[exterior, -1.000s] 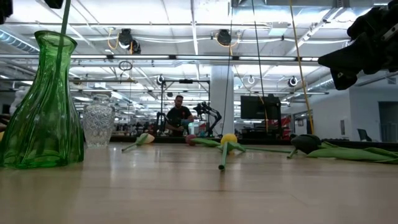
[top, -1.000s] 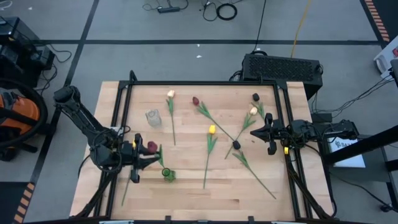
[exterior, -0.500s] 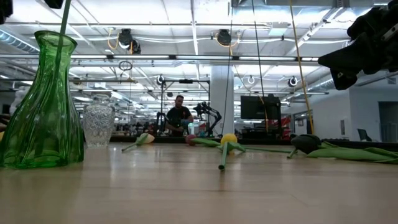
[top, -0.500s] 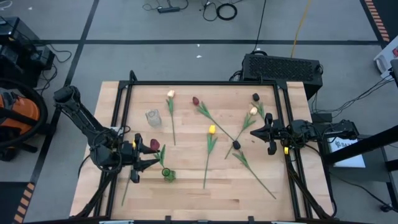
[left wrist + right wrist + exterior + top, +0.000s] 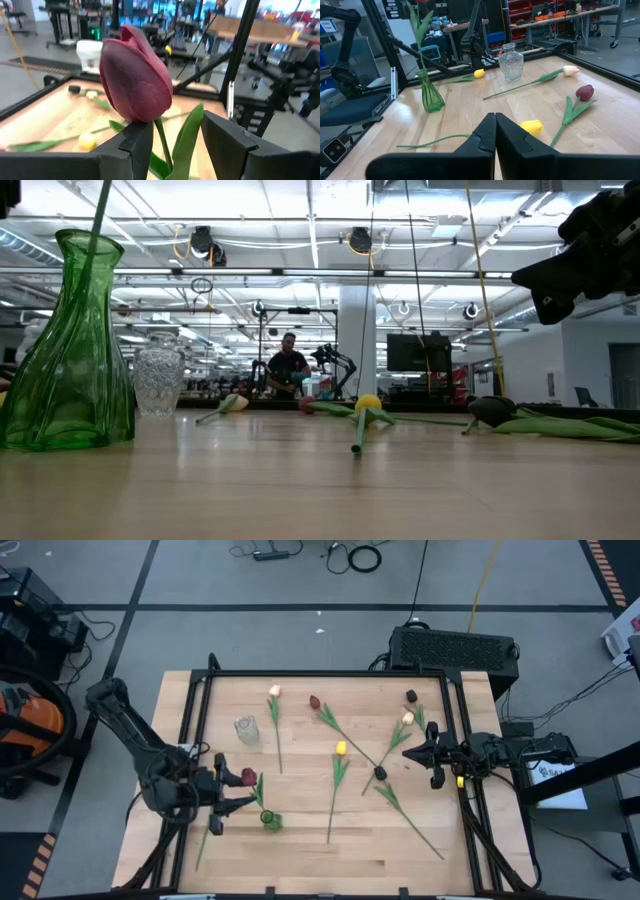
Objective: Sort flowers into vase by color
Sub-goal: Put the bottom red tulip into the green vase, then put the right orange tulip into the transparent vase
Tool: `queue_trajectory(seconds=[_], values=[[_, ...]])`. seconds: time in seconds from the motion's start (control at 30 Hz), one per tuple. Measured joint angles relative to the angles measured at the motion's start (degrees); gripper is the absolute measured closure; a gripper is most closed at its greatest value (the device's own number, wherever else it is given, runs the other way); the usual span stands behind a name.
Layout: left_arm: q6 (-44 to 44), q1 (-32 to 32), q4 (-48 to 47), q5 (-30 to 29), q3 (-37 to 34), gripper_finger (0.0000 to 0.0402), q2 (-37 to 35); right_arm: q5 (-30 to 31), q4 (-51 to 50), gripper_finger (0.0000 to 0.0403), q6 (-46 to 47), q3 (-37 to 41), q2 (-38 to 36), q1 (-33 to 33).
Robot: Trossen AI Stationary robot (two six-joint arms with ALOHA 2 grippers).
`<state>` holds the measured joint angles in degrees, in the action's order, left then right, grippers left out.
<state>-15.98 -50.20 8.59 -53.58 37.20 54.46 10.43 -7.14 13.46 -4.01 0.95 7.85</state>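
While my left fingers [image 5: 172,137] stand spread on either side of its stem, the dark red tulip [image 5: 136,80] stands upright in the green vase [image 5: 268,819], its closed maroon head above them and a long green leaf beside the stem. Just beside the green vase, farther in on the bench [image 5: 300,860], stands a clear glass vase [image 5: 246,729]. Beyond that vase lie the other flowers: a cream tulip [image 5: 274,692], a red tulip [image 5: 314,701], a yellow tulip [image 5: 340,748], a second cream tulip [image 5: 407,719] and two dark-headed ones [image 5: 411,696], all flat with thin green stems. My right fingers [image 5: 407,755] are pressed together, empty, well apart from the green vase.
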Motion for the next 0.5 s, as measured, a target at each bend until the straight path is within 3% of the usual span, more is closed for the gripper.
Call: queue_trajectory(seconds=[0.2, 0.33, 0.5], values=[[-11.6, 1.1, -19.4, 4.2, 6.5, 0.0230, 0.0, 0.0, 0.0, 0.0403, 0.0, 0.0, 0.0, 0.0], [-16.6, 3.7, -25.9, 11.8, 8.9, 0.0230, 0.0, 0.0, 0.0, 0.0403, 0.0, 0.0, 0.0, 0.0], [-16.8, 6.8, -30.7, 19.7, 11.2, 0.0230, 0.0, 0.0, 0.0, 0.0403, 0.0, 0.0, 0.0, 0.0]])
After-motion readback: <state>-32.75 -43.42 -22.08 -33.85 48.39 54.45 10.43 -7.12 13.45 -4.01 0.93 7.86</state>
